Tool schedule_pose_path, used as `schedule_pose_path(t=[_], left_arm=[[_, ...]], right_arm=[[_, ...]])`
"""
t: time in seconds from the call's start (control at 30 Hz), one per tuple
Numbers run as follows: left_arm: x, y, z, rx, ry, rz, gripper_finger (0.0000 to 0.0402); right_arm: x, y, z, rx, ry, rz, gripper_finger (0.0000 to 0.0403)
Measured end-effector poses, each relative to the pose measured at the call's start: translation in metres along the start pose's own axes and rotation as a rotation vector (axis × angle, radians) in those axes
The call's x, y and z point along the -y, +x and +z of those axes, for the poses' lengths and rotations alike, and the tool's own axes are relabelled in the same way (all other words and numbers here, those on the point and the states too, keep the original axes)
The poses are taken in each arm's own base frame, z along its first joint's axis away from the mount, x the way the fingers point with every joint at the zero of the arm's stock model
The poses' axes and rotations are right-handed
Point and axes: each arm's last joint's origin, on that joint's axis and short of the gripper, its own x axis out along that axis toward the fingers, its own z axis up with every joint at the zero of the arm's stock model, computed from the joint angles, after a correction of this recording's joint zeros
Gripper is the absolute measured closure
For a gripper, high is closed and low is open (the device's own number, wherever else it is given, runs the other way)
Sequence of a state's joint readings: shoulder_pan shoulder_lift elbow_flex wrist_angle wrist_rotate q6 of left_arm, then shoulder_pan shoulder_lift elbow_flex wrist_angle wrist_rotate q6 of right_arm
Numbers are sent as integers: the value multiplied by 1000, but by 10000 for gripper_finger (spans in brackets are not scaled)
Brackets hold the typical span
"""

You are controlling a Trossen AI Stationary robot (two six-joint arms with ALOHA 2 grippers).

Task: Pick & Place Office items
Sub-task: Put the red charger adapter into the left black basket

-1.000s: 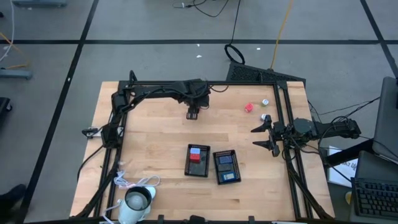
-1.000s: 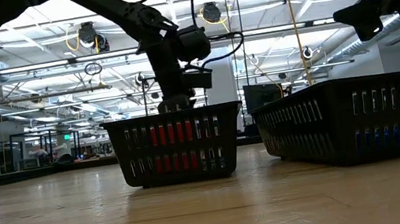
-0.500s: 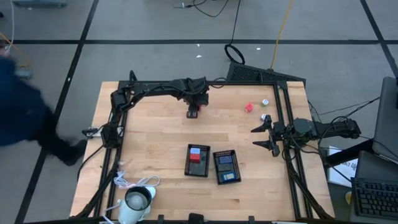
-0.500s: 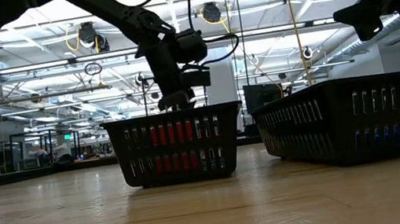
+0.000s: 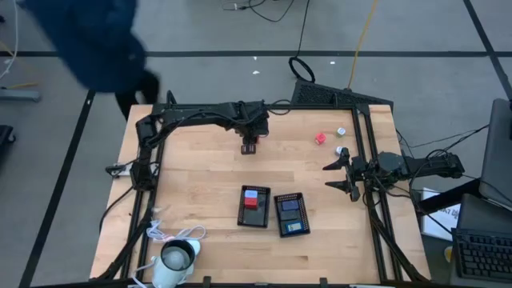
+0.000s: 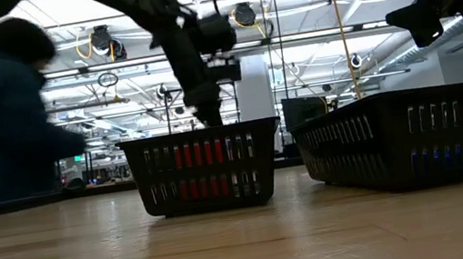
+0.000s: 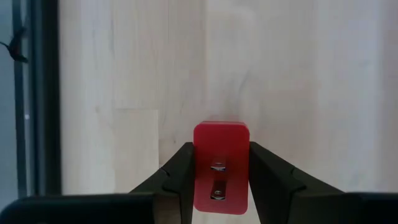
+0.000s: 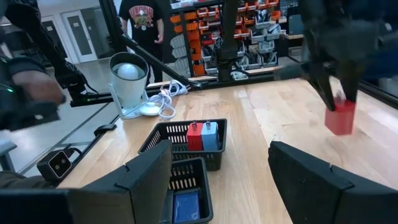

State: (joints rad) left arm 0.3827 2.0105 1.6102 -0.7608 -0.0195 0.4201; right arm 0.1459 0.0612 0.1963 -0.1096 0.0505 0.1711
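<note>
My left gripper [image 5: 249, 147] hangs over the far middle of the table, shut on a small red block [image 7: 221, 169] with two metal prongs. The right wrist view shows that block [image 8: 340, 118] below the dark fingers. My right gripper [image 5: 344, 176] waits open at the right edge, fingers level, touching nothing. Another red block [image 5: 320, 138] and two silvery round bits [image 5: 341, 131] [image 5: 339, 150] lie on the table at the far right. Two black trays [image 5: 254, 216] [image 5: 292, 226] stand near the middle with red and blue blocks inside. My left gripper pinches the red block's two long sides [image 7: 200, 171] between its two fingers. The fingers slant steeply down from above. The block hangs below them, its pronged face toward the wrist camera, lifted just clear of the table [image 8: 348, 146].
A white cup-like thing with a cord [image 5: 178, 256] stands at the near left corner. A person in dark blue [image 5: 104, 48] walks past the far left corner, beyond the table. Bare wood lies between my left gripper and the trays.
My left gripper has shut on the red block and risen a little, taking the block up off the table. A person in dark blue has walked along the table's left side toward its far left corner.
</note>
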Motion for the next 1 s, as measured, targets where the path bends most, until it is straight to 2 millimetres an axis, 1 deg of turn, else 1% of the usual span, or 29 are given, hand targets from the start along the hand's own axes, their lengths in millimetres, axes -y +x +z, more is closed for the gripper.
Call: schedule_pose_path(t=[0.1, 0.23, 0.5, 0.77, 0.87, 1.0], left_arm=[[16, -19, 7, 28, 1, -6, 286], [44, -48, 16, 79, 23, -23, 286], [111, -95, 25, 151, 125, -56, 286], [171, -119, 25, 182, 225, -129, 286], [189, -123, 24, 187, 239, -156, 286], [210, -127, 22, 187, 212, -186, 286]], right_arm=[[0, 0, 0, 0, 0, 0, 149], [0, 0, 0, 1, 0, 0, 149], [0, 0, 0, 0, 0, 0, 149], [0, 0, 0, 4, 0, 1, 149], [0, 0, 1, 6, 0, 1, 149], [0, 0, 1, 9, 0, 2, 149]])
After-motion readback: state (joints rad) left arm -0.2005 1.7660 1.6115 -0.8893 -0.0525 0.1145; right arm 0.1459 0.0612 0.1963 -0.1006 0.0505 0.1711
